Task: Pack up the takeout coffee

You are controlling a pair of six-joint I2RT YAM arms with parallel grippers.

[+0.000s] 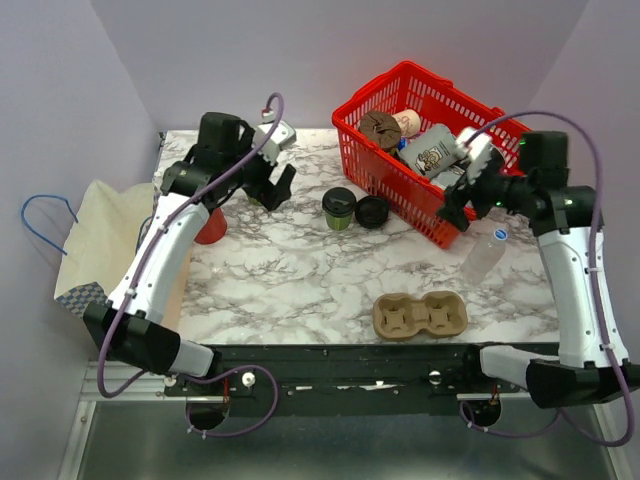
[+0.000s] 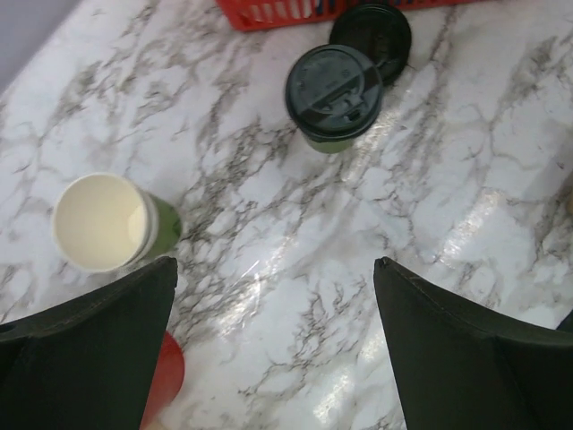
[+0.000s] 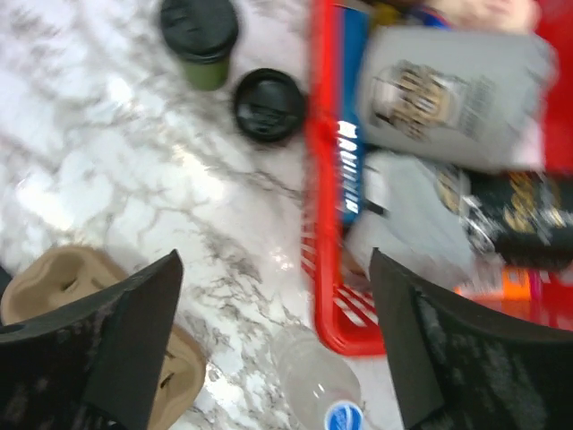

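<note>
Two arms over marble table (image 1: pixel 300 280).

Top view: coffee (image 1: pixel 339 208) lidded, upright mid-table. Spare lid (image 1: pixel 372 211) just beside it, red basket (image 1: pixel 360 152) behind. Left gripper (image 1: pixel 272 185) left of coffee, right gripper (image 1: pixel 455 200) at basket's near corner.

Left wrist: fingers spread, nothing held. Lidless cup (image 2: pixel 100 221) shows here, not made out from above.

Right wrist: fingers spread, empty. Carrier (image 3: pixel 54 278) and bottle (image 3: pixel 318 381) close below.

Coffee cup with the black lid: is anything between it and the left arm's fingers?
Nothing visible is. Only bare marble table lies between the open left fingers and the lidded coffee cup. The lidless cup sits off to the side, and a loose black lid lies beyond the coffee.
</note>
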